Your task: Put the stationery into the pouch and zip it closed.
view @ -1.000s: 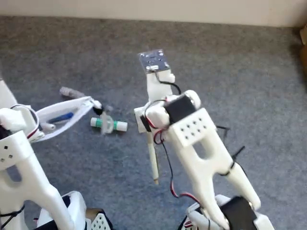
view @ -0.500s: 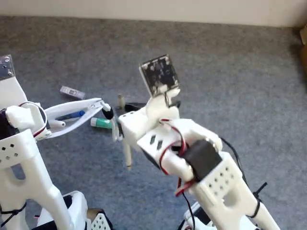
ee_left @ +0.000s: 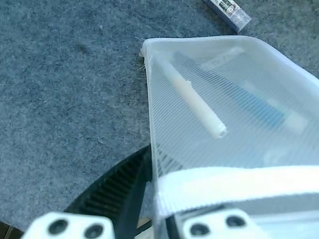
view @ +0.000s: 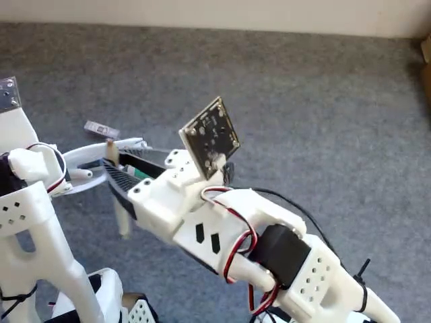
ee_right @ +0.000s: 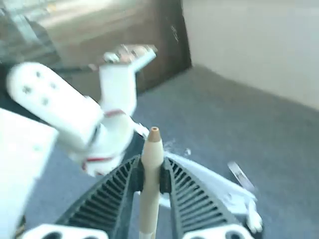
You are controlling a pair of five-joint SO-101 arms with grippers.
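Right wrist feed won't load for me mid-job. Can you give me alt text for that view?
The right gripper is shut on a cream pen, pinched between its black ribbed fingers with the tip pointing up. Beyond it are the translucent pouch, the white left arm and grey carpet.

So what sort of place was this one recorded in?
Likely an ordinary indoor room, perhaps a home or office, rather than a lab bench: the work area is a grey carpet-like surface, a plain pale wall borders it, and dark wooden furniture stands behind.

The pouch (ee_left: 249, 74) is translucent white with fine stripes, the pen (ee_right: 151, 149) cream, the carpet (view: 323, 101) grey
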